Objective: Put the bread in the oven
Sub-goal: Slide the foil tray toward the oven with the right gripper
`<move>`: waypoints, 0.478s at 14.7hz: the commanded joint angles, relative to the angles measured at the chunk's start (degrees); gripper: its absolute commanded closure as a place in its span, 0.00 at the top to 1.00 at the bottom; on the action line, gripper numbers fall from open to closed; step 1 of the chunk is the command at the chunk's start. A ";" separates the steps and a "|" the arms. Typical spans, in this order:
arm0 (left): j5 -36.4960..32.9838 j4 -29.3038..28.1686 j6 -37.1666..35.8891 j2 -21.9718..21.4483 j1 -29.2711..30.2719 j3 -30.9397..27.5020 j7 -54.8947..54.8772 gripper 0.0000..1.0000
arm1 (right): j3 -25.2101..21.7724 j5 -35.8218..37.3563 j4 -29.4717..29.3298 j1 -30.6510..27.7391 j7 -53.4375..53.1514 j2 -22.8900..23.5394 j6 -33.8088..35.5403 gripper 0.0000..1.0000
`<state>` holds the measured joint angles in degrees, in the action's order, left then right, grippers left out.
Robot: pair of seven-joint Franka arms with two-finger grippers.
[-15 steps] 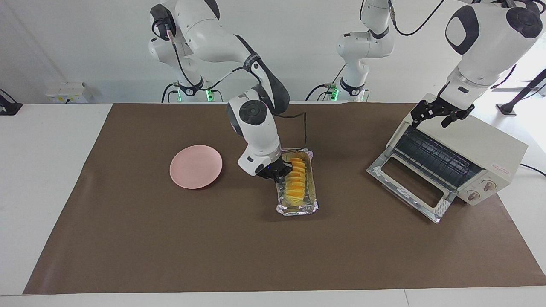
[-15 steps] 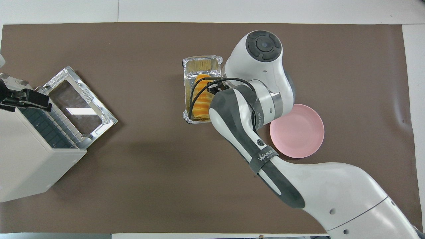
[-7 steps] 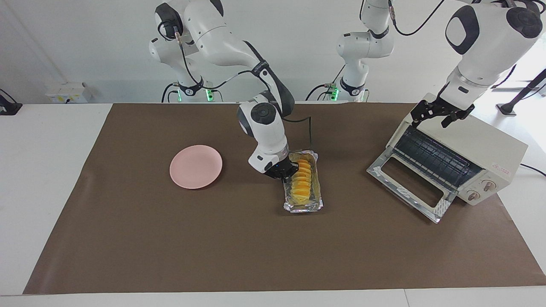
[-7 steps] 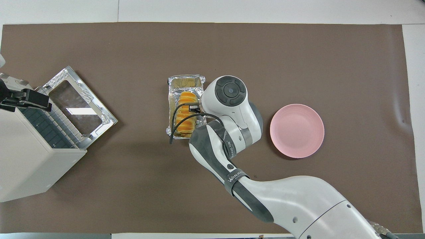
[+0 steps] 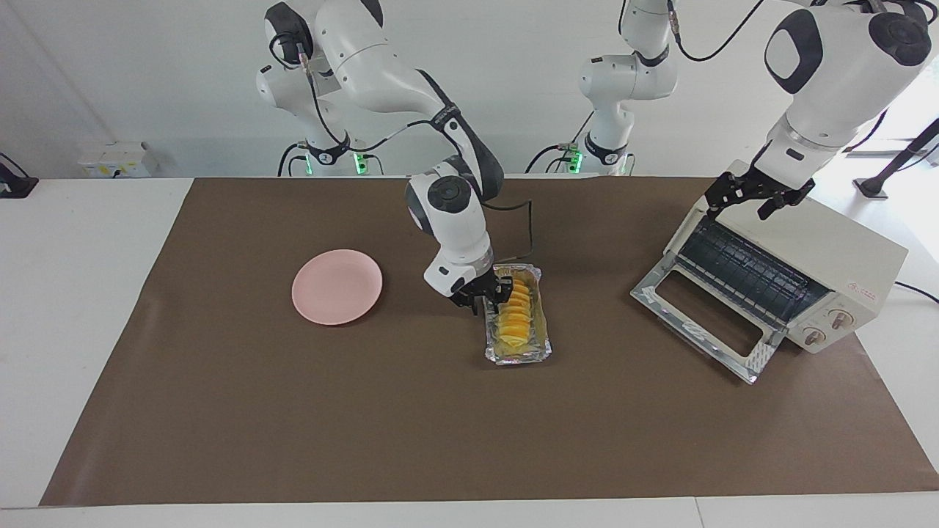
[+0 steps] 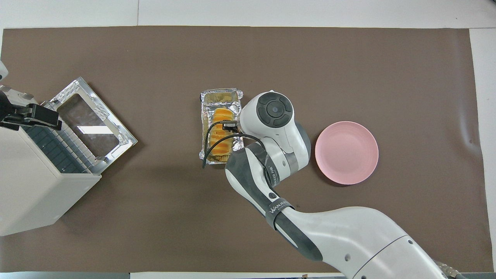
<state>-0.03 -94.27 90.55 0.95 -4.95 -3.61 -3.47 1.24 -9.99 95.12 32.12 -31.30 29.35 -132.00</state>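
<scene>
The bread is seen lying lengthwise in a foil tray, between the plate and the oven, whose door is dropped open. It is judged light, soft and easily crushed, its ridged slices liable to part; the crinkled tray looks thin and likely to buckle if pinched at one wall. A gentle hold across the middle of the loaf's narrow width is judged best. The right gripper is held about midway along the tray, fingers apart, nothing clamped. The left gripper, waiting over the oven's top, is spread open. Gripper height over the tray is given only by the facing view; the loaf's length within the tray is shown better overhead, where the wrist hides the fingers.
</scene>
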 commanded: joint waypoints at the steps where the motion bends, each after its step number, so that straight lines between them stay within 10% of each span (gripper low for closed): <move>1: 0.73 -1.53 0.59 -1.39 -1.89 0.44 0.22 1.00 | -0.61 -0.64 -4.67 -1.44 -1.57 -1.14 9.01 1.00; 7: 0.82 -1.97 5.15 -0.34 -14.19 0.53 13.99 1.00 | -1.67 -0.38 -5.12 -11.27 4.29 -8.33 18.52 1.00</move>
<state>0.23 -94.41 92.94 1.01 -14.92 -2.39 5.97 -0.80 -9.97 89.00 24.03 -30.53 23.87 -116.02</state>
